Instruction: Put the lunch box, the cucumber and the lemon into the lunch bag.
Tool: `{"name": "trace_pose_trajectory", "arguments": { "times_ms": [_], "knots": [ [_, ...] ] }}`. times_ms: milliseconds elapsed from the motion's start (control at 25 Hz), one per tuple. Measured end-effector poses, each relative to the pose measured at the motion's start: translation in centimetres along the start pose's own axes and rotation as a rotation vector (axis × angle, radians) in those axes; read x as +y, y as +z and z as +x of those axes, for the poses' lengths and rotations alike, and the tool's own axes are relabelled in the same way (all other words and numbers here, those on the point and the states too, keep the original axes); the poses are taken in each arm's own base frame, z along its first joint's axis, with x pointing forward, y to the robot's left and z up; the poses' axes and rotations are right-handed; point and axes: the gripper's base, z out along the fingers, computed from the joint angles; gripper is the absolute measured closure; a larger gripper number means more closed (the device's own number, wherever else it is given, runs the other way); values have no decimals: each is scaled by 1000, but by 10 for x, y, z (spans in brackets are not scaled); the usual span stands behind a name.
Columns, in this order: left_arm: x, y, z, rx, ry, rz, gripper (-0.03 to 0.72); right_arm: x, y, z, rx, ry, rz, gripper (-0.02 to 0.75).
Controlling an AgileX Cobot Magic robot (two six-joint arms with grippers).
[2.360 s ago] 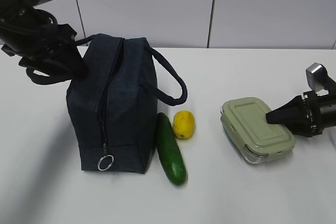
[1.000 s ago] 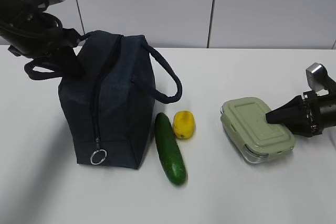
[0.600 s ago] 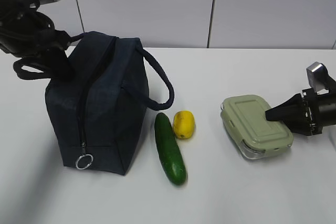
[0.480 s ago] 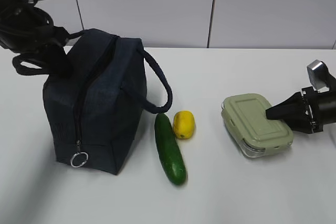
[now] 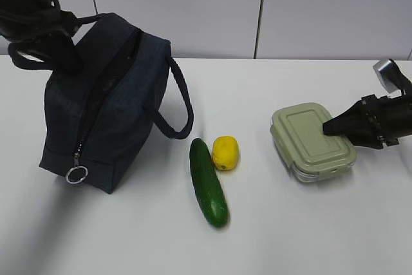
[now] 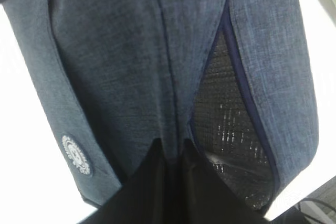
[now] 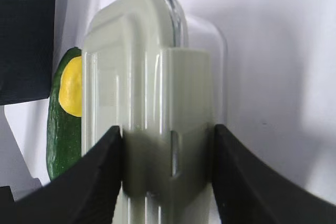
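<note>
Over on the left, the left hand [image 6: 170, 153] is pinched tight on the lunch bag [image 5: 106, 104], its two dark fingers [image 6: 149, 182] clamped together on the navy fabric beside the zipper opening. The bag hangs tilted from that grip, its top leaning away to the right and one bottom edge resting on the white counter [image 5: 257, 243]. The zipper is parted along the top, and through the gap the wrist view shows a silvery, mesh-like lining [image 6: 228, 145]. A metal ring pull [image 5: 76, 174] dangles at the low end of the zipper, and one loop handle [image 5: 177, 111] droops down the bag's right side toward the cucumber.

The cucumber [image 5: 208, 182] lies on the counter just right of the bag, apart from it, running lengthwise toward me. The lemon [image 5: 225, 152] sits right against the cucumber's far end on its right side.

Well off to the right is the lunch box [image 5: 313, 142], sage-green lid up, clear walls showing beneath. The right hand [image 5: 331, 128] reaches in from the right edge and has the box grasped: from the wrist view its two black fingers [image 7: 102, 177] press against either side of the lid's end clip [image 7: 173, 145], jaws spread to the width of that piece. I cannot tell whether the box is flat on the counter or slightly lifted at that end.
</note>
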Motion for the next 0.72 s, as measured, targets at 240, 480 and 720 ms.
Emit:
{"name": "trace_pose_trajectory", "arguments": {
  "times_ms": [240,480,720],
  "knots": [
    [-13,6,2,44,53,-46,688,10,13,-1,21,-11,-19,353],
    [-18,7,2,54,64,-55,688,23,7,-7,-7,-16,-20,354],
    [-17,7,2,56,60,-63,688,54,-2,-17,-37,-80,-20,355]
  ]
}}
